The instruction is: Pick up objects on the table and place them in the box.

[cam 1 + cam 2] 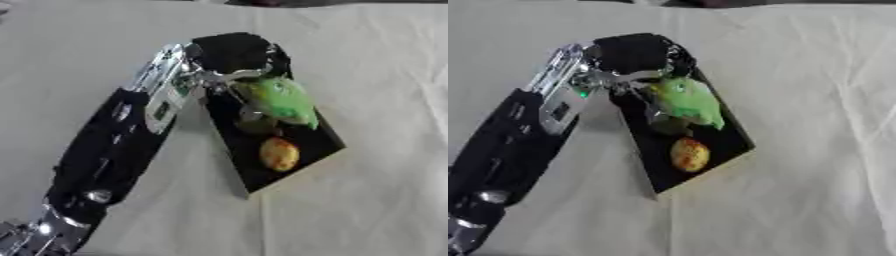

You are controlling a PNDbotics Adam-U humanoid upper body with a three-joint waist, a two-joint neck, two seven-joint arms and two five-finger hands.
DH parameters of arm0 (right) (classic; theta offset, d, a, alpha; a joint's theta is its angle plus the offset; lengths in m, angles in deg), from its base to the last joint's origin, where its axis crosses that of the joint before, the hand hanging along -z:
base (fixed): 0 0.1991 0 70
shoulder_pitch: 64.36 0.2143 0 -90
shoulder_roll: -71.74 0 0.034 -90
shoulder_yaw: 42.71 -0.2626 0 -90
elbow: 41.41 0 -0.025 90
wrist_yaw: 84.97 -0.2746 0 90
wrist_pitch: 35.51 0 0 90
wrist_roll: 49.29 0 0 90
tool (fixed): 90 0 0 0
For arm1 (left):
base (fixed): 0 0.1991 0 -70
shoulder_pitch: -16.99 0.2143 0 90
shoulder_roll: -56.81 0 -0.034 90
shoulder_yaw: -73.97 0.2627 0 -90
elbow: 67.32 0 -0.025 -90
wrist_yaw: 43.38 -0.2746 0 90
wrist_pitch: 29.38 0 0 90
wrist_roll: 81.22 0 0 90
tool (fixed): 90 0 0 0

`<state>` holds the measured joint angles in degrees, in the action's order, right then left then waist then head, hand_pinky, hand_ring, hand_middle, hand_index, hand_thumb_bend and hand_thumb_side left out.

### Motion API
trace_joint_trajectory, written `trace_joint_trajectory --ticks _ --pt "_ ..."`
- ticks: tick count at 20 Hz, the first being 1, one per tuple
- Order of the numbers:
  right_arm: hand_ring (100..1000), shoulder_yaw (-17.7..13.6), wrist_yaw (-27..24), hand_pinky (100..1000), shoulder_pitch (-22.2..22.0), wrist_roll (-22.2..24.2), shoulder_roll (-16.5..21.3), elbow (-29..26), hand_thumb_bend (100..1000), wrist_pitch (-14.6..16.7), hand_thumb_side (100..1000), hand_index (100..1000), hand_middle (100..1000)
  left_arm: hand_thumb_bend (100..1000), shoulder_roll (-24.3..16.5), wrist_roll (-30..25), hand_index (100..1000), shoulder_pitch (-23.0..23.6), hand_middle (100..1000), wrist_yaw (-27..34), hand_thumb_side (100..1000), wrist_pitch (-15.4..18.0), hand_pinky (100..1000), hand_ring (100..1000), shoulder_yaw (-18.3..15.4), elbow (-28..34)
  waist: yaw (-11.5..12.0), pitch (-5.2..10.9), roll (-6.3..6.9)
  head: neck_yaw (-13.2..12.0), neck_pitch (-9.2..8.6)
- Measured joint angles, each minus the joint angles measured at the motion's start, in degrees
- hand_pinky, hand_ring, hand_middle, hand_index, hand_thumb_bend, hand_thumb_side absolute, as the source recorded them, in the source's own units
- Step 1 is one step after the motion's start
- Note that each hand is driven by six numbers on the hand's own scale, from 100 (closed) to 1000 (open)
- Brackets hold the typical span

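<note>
My left hand (229, 56) holds the green toy (282, 100) over the box (319, 142); next I let go beside the yellow fruit (279, 154).

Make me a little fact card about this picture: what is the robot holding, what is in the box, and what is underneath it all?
Working hand: left hand, reaching in from the lower left, over the far end of the box
Held thing: green object, fingers curled round it, above the box
Box: black box, lying askew on the table
Already in the box: one round yellow-orange object, near the front end
Table: covered with a pale cloth
Right hand: not in view
</note>
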<state>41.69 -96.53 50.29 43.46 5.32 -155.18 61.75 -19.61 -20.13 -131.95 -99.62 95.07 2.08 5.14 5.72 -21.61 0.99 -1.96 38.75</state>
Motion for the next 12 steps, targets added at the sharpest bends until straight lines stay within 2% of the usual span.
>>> trace_joint_trajectory --ticks 2,4,6,9,12 --pt "899 0.0 0.0 911 0.0 0.0 0.0 0.0 100 0.0 470 745 608 100 0.5 -0.2 919 0.1 763 -0.9 227 -0.1 820 798 0.0 0.0 0.0 0.00 0.01 0.0 0.00" --pt "899 0.0 0.0 911 0.0 0.0 0.0 0.0 100 0.0 470 745 608 155 0.7 -0.2 940 0.2 807 -2.0 232 -0.1 858 844 0.1 0.0 0.0 0.00 0.02 0.0 0.00" --pt "899 0.0 0.0 911 0.0 0.0 0.0 0.0 100 -0.1 470 744 608 262 0.9 -0.2 972 0.3 862 -3.3 239 -0.1 907 904 0.1 0.0 0.0 0.00 0.02 0.0 0.00" --pt "899 0.0 -0.1 911 -0.1 0.0 0.0 0.0 100 -0.1 470 744 607 382 0.9 0.0 994 0.4 898 -5.2 248 0.1 947 950 0.1 0.0 0.0 0.00 0.02 0.0 0.00" --pt "899 0.0 -0.1 911 -0.3 0.0 0.0 0.0 100 -0.2 470 744 607 400 0.9 0.4 1000 0.5 917 -6.9 251 0.5 974 978 0.1 0.0 0.1 0.00 0.02 0.0 0.00"
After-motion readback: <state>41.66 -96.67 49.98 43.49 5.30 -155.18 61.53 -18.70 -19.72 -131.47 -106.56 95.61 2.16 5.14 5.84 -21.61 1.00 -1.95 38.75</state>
